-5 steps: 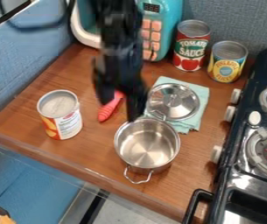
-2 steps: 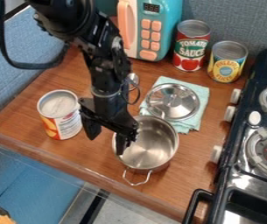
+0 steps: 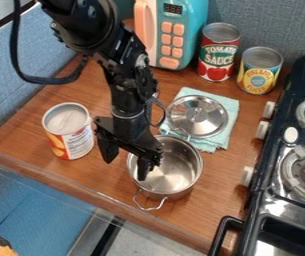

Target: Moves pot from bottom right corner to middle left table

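Your claw is hanging spread at the rim of the pot, one finger over its mouth, one outside. The pot is standing between the can and the stove. You're likely wanting its wall centred and both fingers lower before squeezing.

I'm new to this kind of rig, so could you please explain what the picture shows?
The black machine is a robot arm; its gripper works like a two-fingered hand. A fixed camera looks down at a slant on the wooden counter. One finger is inside the metal pot, the other outside it; they are spread, so nothing looks gripped. Beyond the pot, a lid lies on a cloth. A can stands at picture left, two more near a toy microwave, and a stove at right.
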Available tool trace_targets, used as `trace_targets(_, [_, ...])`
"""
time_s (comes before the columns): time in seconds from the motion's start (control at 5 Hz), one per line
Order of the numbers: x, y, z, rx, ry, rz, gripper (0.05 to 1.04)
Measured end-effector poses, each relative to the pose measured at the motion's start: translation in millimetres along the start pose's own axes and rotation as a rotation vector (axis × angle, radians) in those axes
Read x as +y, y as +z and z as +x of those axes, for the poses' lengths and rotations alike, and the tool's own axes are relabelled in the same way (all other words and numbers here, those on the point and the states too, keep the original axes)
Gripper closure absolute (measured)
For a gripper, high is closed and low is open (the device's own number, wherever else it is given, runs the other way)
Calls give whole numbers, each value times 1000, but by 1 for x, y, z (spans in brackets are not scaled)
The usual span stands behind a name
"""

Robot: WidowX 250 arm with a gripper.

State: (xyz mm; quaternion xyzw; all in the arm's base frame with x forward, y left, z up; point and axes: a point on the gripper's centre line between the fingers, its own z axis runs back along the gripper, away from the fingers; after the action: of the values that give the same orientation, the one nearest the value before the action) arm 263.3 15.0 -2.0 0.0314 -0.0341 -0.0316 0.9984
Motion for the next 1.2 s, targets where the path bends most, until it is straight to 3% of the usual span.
trace_targets(0.2, [-3,-4,4,-25,-3,-23,427])
trace_targets(0.4, [-2,-6,1,-6,11,-25,732])
trace_targets(0.6, [-3,-8,4,-8,0,-33,927])
trace_targets(0.8, [-6,-5,6,0,-5,-61,997])
trace_targets(1.0, [4,26,27,-31,-15,-84,1013])
trace_targets(1.2, [38,67,57,-103,66,-124,1018])
